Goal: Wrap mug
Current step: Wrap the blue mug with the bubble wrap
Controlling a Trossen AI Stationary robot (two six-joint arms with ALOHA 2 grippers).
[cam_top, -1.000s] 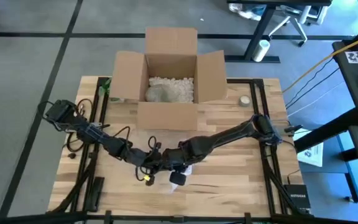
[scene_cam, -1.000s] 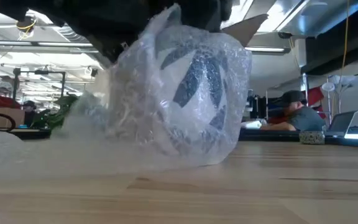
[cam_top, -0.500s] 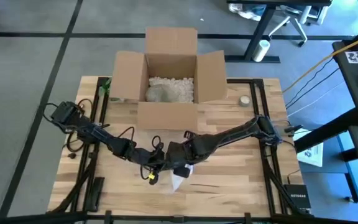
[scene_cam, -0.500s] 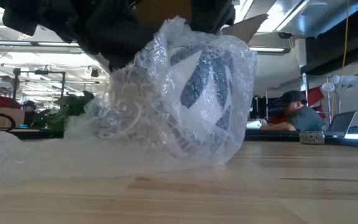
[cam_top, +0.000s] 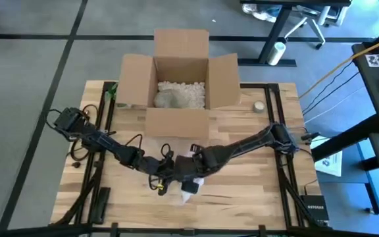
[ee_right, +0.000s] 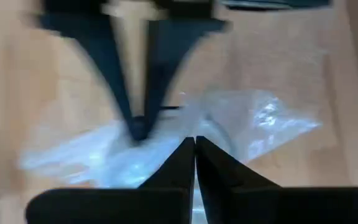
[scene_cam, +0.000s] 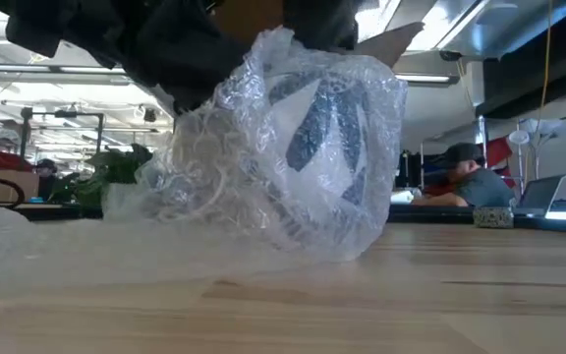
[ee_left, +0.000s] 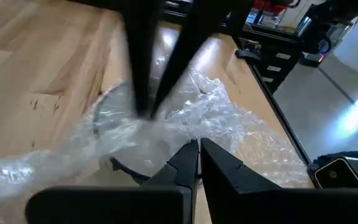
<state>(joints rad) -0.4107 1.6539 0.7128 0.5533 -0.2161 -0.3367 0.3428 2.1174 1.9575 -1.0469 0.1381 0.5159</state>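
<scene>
The mug (scene_cam: 322, 138), white with dark blue marks, sits on the wooden table near its front middle, bundled in clear bubble wrap (scene_cam: 263, 167). In the high view the bundle (cam_top: 189, 186) shows just under the two grippers. My left gripper (cam_top: 166, 175) comes from the table's left and my right gripper (cam_top: 185, 176) from the right; they meet above the bundle, and each is shut on the wrap. The mug's handle is hidden by the wrap, but its dark rim shows through. My left gripper (ee_left: 199, 149) pinches gathered bubble wrap (ee_left: 178, 132) between its two fingers on top of the bundle, slanting down from the table's left. The bundle rests on the table. My right gripper (ee_right: 194, 144) pinches the wrap (ee_right: 169, 144) beside the other gripper's fingers (ee_right: 138, 127), slanting down from the right. How many layers each holds cannot be told.
An open cardboard box (cam_top: 181, 82) with packing peanuts stands at the far middle. A small roll (cam_top: 259, 105) lies to its right. More bubble wrap (ee_left: 263, 152) lies spread on the table beside the bundle. A person (scene_cam: 465, 177) sits in the room beyond the table.
The wrapped mug has shifted a little to the right in the low view and tipped slightly, with the wrap's peak drawn lower against it. My left gripper has gone slightly toward the table's right. Both grippers have stayed shut on the wrap.
</scene>
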